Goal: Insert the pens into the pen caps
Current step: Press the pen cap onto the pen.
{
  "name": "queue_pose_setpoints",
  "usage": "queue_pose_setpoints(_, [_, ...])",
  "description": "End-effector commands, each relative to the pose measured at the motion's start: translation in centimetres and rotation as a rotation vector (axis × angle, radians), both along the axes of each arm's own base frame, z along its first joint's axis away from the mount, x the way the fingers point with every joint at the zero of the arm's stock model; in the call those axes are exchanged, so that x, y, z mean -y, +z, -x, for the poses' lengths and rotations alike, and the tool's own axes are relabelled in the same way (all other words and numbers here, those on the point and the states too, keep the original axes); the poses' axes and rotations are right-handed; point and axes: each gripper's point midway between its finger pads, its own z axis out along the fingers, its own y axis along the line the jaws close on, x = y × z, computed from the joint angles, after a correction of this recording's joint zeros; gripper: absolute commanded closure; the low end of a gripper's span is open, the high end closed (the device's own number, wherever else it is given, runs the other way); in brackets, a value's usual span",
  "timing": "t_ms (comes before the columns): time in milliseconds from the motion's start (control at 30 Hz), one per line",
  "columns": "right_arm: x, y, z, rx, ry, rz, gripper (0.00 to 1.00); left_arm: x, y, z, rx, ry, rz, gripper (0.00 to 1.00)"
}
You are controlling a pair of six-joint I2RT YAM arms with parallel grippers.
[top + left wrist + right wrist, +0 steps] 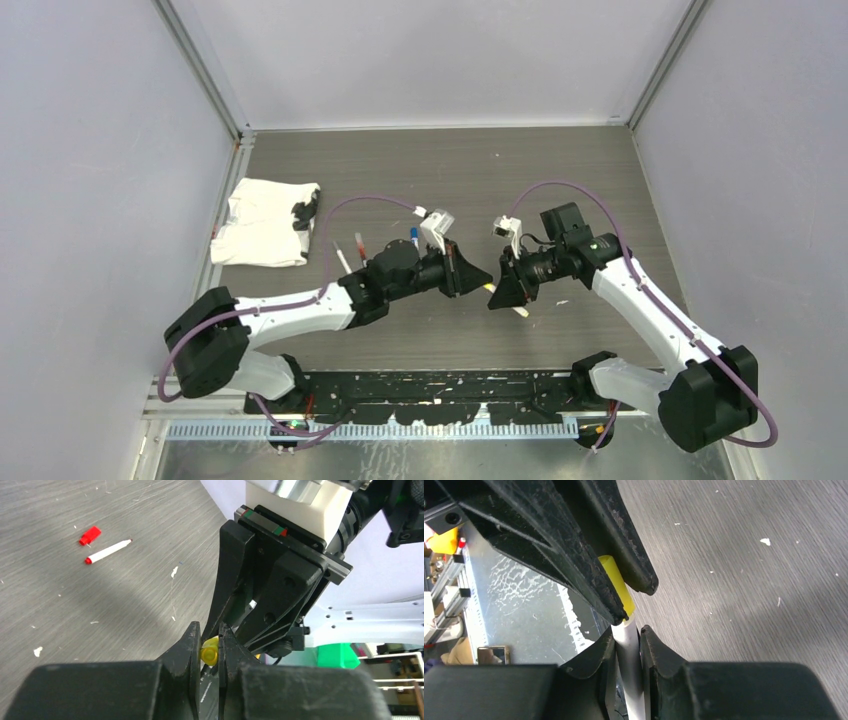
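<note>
Right up close in the left wrist view, the left gripper (pixel 210 630) is squeezing a yellow cap (pixel 209 651) between its two black fingers, which are almost together. The fingers are hiding most of the cap, so only a small yellow bit is showing. Close up in the right wrist view, the right gripper (pixel 628 632) is pinching a white pen (pixel 630 675), with its fingers narrow around the barrel, and the bottom of the picture is cutting the pen off. The two grippers are meeting tip to tip above the middle of the table (pixel 75 605). The cap is sitting right at the top of the pen's barrel, in line with it, but a left finger is covering part of the join, so I cannot tell how far the pen is sitting inside. Further off, a red cap (pixel 90 535) is lying near a red-tipped pen (pixel 107 551), not touching it. From above, a blue thing (pixel 414 237) is peeking out beside the left wrist, too small to tell if it is a pen or a cap. A white cloth (pixel 265 222) is lying at the far left, with a dark thing (pixel 303 213) on its right edge that is too small to make out
</note>
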Motion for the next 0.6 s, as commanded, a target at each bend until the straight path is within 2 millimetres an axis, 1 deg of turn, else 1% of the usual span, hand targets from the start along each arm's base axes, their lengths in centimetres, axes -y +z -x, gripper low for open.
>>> queue_pose_setpoints(0, [-2.3, 8.9, -8.8, 0.51, -0.04, -0.187, 0.99, -1.8, -5.9, 13.0, -0.305, -0.413, -0.114, 0.99])
queue_pose_setpoints(67, [-3.1, 9.0, -7.5, 0.489, 0.033, -0.247, 0.99, -1.0, -4.0, 12.0, -0.292, -0.363, -0.005, 0.99])
queue_pose_setpoints(100, [-3.5, 9.2, -6.5, 0.474, 0.084, -0.29, 0.99, -0.6, -3.1, 11.7, -0.29, -0.351, 0.042, 0.99])
queue_pose_setpoints(167, [-4.1, 9.6, -5.3, 0.454, 0.143, -0.341, 0.99, 0.1, -1.9, 11.3, -0.255, -0.349, 0.111, 0.99])
queue_pose_setpoints(200, [-4.2, 9.7, -5.3, 0.449, 0.142, -0.345, 0.99, 0.2, -1.7, 11.3, -0.243, -0.353, 0.128, 0.99])
queue_pose_setpoints(300, [-3.9, 10.0, -6.2, 0.462, 0.09, -0.323, 0.99, 0.5, -2.3, 12.0, -0.215, -0.395, 0.119, 0.99])
queue_pose_setpoints(333, [-3.8, 10.1, -6.5, 0.474, 0.072, -0.312, 1.0, 0.4, -2.9, 12.3, -0.224, -0.407, 0.105, 0.99])
queue_pose_setpoints(367, [-3.5, 10.1, -6.9, 0.495, 0.055, -0.288, 1.0, 0.3, -3.5, 12.5, -0.247, -0.415, 0.089, 0.99])
queue_pose_setpoints(467, [-2.9, 9.8, -7.7, 0.56, 0.046, -0.206, 0.99, 0.4, -5.4, 13.3, -0.397, -0.423, 0.031, 1.0])
queue_pose_setpoints(533, [-2.8, 9.4, -7.5, 0.569, 0.064, -0.181, 1.0, 0.6, -5.9, 13.3, -0.454, -0.408, 0.027, 0.99])
queue_pose_setpoints(567, [-2.8, 9.2, -7.3, 0.567, 0.076, -0.18, 0.99, 0.5, -6.2, 12.9, -0.463, -0.383, 0.016, 0.99])
